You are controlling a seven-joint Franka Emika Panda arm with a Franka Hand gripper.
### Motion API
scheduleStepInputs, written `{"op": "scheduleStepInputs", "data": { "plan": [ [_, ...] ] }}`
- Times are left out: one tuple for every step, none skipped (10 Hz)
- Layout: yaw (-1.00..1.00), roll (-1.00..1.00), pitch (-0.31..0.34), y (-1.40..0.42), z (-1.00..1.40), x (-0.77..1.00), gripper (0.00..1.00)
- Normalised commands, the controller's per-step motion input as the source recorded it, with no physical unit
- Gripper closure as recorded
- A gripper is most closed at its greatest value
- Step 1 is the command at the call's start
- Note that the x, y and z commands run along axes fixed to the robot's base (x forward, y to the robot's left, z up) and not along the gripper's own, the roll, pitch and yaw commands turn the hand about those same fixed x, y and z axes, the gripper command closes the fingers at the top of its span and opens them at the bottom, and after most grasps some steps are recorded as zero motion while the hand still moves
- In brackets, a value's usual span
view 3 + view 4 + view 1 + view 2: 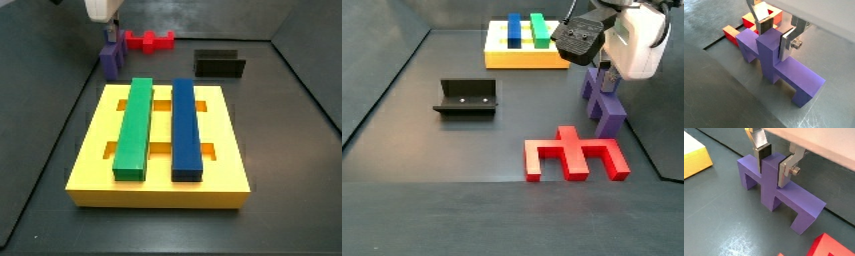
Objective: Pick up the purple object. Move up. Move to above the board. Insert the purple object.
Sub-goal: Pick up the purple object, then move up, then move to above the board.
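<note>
Gripper (776, 159) is down over the purple object (777, 190), its two silver fingers (787, 170) straddling the central stem. In both wrist views the dark pads sit against or very nearly against the stem's sides; you cannot tell from these frames whether they are pressing yet. Jaws narrow, roughly stem width.

Purple object rests on the bench floor, near the far-left corner as a side view (108, 60) shows it, beyond the far edge of the board (160, 175). Red piece (576, 155) lies just beside it, apart, not touching as far as can be seen. Fixture (466, 97) stands well apart, toward the opposite side.

Step in hand, by my reading: the grasp, before any lift.

Notes for you:
- Confirm both pads bear flat on the stem faces; a one-sided contact would likely twist the piece on lift.
- Grip looks high on the stem. Go lower if you can, so the crossbar hangs level.
- Lift straight up, no sideways drift, so the legs clear the red piece.
- Keep the piece square to the board; the open slots lie beside the green bar (132, 125) and blue bar (186, 125), and a tilted piece may jam there.
</note>
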Motion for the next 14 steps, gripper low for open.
{"op": "scheduleStepInputs", "data": {
  "plan": [
    [0.00, 0.00, 0.000, 0.00, 0.00, 0.00, 1.00],
    [0.00, 0.00, 0.000, 0.00, 0.00, 0.00, 1.00],
    [0.00, 0.00, 0.000, 0.00, 0.00, 0.00, 1.00],
    [0.00, 0.00, 0.000, 0.00, 0.00, 0.00, 1.00],
    [0.00, 0.00, 0.000, 0.00, 0.00, 0.00, 1.00],
    [0.00, 0.00, 0.000, 0.00, 0.83, 0.00, 1.00],
    [0.00, -0.01, 0.052, -0.02, 0.80, -0.09, 1.00],
    [0.00, -0.01, 0.074, -0.01, 0.63, -0.12, 1.00],
    [0.00, 0.03, 0.041, 0.01, 0.27, -0.05, 1.00],
    [0.00, 0.00, 0.000, 0.00, 1.40, 0.00, 1.00],
    [0.00, -0.02, 0.031, 0.00, 1.40, 0.00, 1.00],
    [0.00, -0.01, 0.034, -0.01, 1.40, -0.05, 1.00],
    [0.00, 0.02, 0.008, 0.00, 1.40, -0.01, 1.00],
    [0.00, 0.00, 0.067, 0.01, 1.40, 0.07, 1.00]
  ]
}}
